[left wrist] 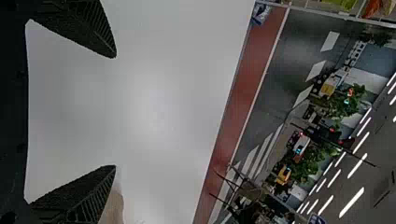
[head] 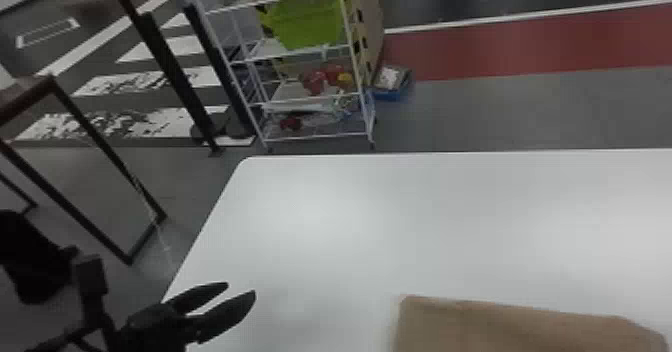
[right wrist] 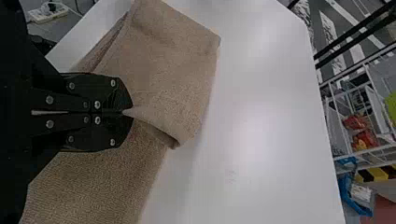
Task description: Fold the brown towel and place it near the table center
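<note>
Black flat-fingered right tool (right wrist: 127, 112) was closed on a pinch of the brown cloth towel (right wrist: 173, 70), which lay beneath and beyond it on the white flat-topped desk (right wrist: 261, 116). Black left tool (head: 241, 289): wide, empty. Towel judged light, limp; best gripped near an edge, layers together.

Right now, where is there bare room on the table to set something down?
The white tabletop is bare from the brown towel to the far edge, and between the towel and left pincer by the left edge. Crowded: the near side, where the right pincer grips the towel.
</note>
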{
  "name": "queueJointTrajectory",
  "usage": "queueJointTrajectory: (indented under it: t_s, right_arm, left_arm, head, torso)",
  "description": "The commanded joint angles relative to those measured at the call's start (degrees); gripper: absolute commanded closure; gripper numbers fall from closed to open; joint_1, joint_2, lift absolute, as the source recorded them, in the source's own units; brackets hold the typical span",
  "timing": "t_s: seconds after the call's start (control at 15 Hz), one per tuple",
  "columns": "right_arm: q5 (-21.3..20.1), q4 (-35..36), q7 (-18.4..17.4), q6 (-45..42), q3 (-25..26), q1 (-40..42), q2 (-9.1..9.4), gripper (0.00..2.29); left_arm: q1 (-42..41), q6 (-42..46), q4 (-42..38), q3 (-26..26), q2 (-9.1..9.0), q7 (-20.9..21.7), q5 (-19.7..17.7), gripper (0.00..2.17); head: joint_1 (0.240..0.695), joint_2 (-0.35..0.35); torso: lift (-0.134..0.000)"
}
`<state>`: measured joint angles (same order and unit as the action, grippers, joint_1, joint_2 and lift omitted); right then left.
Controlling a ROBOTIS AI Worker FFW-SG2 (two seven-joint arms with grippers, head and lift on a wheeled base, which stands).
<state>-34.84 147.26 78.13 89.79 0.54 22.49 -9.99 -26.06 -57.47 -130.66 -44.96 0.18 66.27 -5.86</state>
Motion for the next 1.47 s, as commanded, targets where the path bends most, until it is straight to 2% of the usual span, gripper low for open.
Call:
queueJointTrajectory:
  t_s: [0.0,0.13,0.27,0.4,0.53,0.73,0.93,1.0,1.07,1.2,1.27,1.4]
  right_arm:
    - [1.0,-1.4,0.2,0.3,1.0,3.6,-0.38,1.87]
    - [0.7,-3.9,0.2,0.3,1.0,4.2,-0.56,1.87]
    - [0.9,-3.4,0.2,0.3,1.8,3.7,-0.73,1.87]
    - [1.8,2.2,0.2,0.3,6.5,3.9,-1.17,1.87]
    - [5.6,2.9,0.2,0.3,11.6,4.3,-2.23,1.87]
    - [5.5,-3.7,0.2,0.3,11.3,6.3,-2.23,1.87]
    - [5.6,-4.0,0.2,0.3,11.6,5.6,-2.58,1.87]
    - [5.8,-1.9,0.2,0.3,12.6,5.6,-2.58,1.87]
    - [7.9,1.4,0.2,0.3,15.8,5.6,-2.58,1.87]
    - [15.1,5.0,0.2,0.3,24.5,6.8,-2.58,1.87]
    - [15.4,4.5,0.2,0.3,25.1,8.8,-2.58,1.87]
    - [14.4,-0.7,0.2,0.3,23.8,11.4,-2.23,1.87]
  left_arm:
    - [0.0,-0.1,0.0,0.5,-0.32,-0.1,0.2,0.02]
    - [0.0,-0.1,0.0,0.9,-0.32,-0.2,0.2,0.02]
    - [0.0,-0.1,-0.5,1.6,-0.32,-0.6,0.8,0.02]
    - [0.0,-0.3,-0.8,2.3,-0.32,-1.0,1.0,0.02]
    - [0.0,-0.3,-0.6,3.6,-0.32,-1.8,1.6,0.02]
    - [0.2,-0.3,-0.4,5.7,-0.32,-2.4,3.2,0.02]
    - [0.5,-0.3,-0.6,6.6,-0.32,-2.6,4.2,0.02]
    - [0.5,-0.3,-0.5,6.6,-0.32,-2.7,4.2,0.02]
    - [0.6,-0.3,-0.5,6.7,-0.32,-2.8,4.3,0.02]
    - [0.6,-0.5,-0.5,6.6,-0.32,-2.8,4.2,0.02]
    - [0.6,-0.5,-0.3,6.6,-0.32,-2.8,4.3,0.02]
    - [0.5,-0.5,0.0,6.8,-0.32,-2.8,4.4,0.02]
  head:
    - [0.695,0.35]
    - [0.695,0.35]
    - [0.695,0.35]
    - [0.695,0.35]
    - [0.695,0.309]
    - [0.695,0.245]
    - [0.695,0.209]
    - [0.695,0.202]
    - [0.695,0.196]
    - [0.695,0.176]
    - [0.695,0.16]
    - [0.695,0.118]
  torso:
    - [-0.122]
    - [-0.122]
    - [-0.122]
    - [-0.122]
    - [-0.122]
    - [-0.122]
    - [-0.122]
    - [-0.122]
    - [-0.122]
    - [-0.122]
    - [-0.122]
    - [-0.122]
